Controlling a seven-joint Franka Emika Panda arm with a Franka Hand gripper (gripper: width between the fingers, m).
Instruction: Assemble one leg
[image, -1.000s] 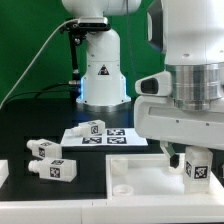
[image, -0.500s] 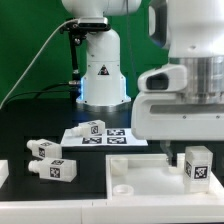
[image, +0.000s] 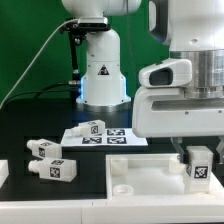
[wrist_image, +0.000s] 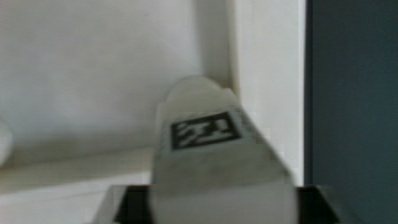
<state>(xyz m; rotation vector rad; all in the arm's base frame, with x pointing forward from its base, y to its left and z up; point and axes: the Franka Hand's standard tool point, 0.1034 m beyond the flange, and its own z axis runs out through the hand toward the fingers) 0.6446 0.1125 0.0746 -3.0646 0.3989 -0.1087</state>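
Observation:
My gripper (image: 199, 158) is shut on a white leg (image: 200, 167) with a black-and-white tag. It holds the leg upright over the right part of the large flat white square piece (image: 140, 178). In the wrist view the leg (wrist_image: 214, 150) points down between the dark fingers (wrist_image: 128, 205), close to a raised rim of the white piece (wrist_image: 107, 90). Two more legs (image: 50, 160) lie on the black table at the exterior view's left, and another leg (image: 91, 128) lies on the marker board (image: 105, 137).
The robot base (image: 100, 65) stands at the back behind the marker board. A green backdrop with a black cable is at the exterior view's left. A white part shows at the table's left edge (image: 3, 175).
The gripper has turned and moved slightly up, while the leg has stayed in place. The other legs have not moved.

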